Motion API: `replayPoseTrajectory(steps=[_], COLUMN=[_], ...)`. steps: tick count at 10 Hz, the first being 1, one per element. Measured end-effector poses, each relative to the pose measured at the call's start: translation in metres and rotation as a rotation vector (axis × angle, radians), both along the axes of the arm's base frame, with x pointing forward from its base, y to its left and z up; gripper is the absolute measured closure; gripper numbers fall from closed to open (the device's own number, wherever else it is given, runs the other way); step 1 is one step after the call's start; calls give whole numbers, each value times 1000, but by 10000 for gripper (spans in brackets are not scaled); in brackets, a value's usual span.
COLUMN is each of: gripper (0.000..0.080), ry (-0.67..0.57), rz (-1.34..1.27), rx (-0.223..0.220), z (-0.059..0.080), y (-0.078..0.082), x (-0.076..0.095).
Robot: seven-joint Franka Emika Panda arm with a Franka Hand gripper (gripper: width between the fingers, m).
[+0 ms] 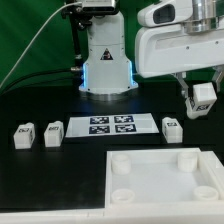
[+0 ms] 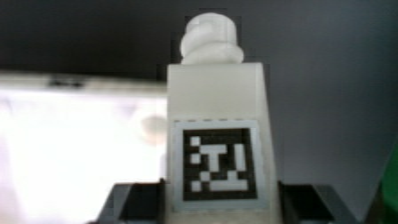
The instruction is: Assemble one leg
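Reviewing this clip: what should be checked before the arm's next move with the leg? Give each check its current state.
1. Leg clamped in the gripper: ok.
2. Leg clear of the table: ok, it hangs above it.
3. Leg's peg end free and unobstructed: ok.
4. Sockets of the square part empty: ok, none holds a leg.
5. Leg lined up over a socket: cannot tell from these views.
6. Spare leg nearest the square part, apart from it: ok.
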State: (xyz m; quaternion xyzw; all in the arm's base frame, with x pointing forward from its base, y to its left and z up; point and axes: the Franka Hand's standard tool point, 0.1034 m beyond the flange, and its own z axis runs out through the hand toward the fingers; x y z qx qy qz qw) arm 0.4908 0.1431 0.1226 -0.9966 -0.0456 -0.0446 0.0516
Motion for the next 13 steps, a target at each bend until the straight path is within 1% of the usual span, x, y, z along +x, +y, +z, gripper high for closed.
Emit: replayPoseTrajectory(steps=[10,11,12,13], gripper=[507,506,506,506], ry=[0,-99,-153,-263], rz=[0,6,29,22], rx=[0,14,8,7], z=[0,8,21,40], y=[0,-1,-13,-29], x=[0,17,32,55])
